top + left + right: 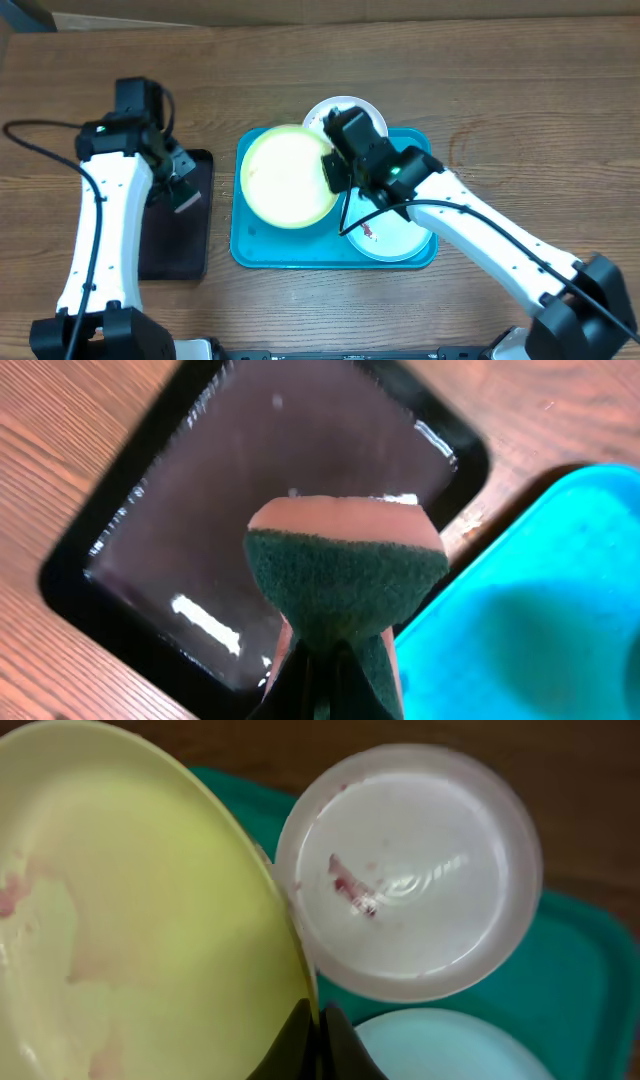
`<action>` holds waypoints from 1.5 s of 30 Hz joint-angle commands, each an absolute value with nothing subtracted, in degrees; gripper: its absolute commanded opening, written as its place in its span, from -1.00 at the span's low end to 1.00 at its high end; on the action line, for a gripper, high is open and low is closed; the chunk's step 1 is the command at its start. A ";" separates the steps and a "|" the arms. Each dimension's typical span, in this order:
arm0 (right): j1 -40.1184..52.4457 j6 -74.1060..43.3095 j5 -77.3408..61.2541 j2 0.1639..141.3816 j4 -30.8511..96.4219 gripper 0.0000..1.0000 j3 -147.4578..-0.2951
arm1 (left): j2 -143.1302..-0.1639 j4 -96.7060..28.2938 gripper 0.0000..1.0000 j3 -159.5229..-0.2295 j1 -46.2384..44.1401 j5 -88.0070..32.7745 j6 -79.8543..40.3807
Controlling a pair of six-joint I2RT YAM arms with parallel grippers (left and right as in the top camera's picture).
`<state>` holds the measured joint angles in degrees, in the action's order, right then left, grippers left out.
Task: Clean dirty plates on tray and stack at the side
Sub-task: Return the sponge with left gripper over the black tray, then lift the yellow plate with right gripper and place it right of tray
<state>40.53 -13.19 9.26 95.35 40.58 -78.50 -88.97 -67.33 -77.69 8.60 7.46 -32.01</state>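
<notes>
The turquoise tray [250,250] lies mid-table. My right gripper [338,172] is shut on the rim of the yellow-green plate [288,177] and holds it tilted over the tray's left part; the right wrist view shows the fingers [318,1032] pinching its edge [150,920]. The white plate [410,870], with a red smear, sits at the tray's far edge [345,108]. The pale mint plate [395,238] lies at the tray's right, partly under my arm. My left gripper [335,685] is shut on a green and pink sponge [345,575] above the black tray [178,240].
The narrow black tray [230,490] lies left of the turquoise tray, with its wet glossy floor showing. Wooden tabletop [520,90] surrounds both trays. A black cable runs along the left arm.
</notes>
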 commanded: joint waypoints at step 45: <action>63.26 12.27 62.11 93.32 42.11 -0.92 -94.85 | -89.36 -65.93 -0.91 -73.87 12.84 1.43 -28.25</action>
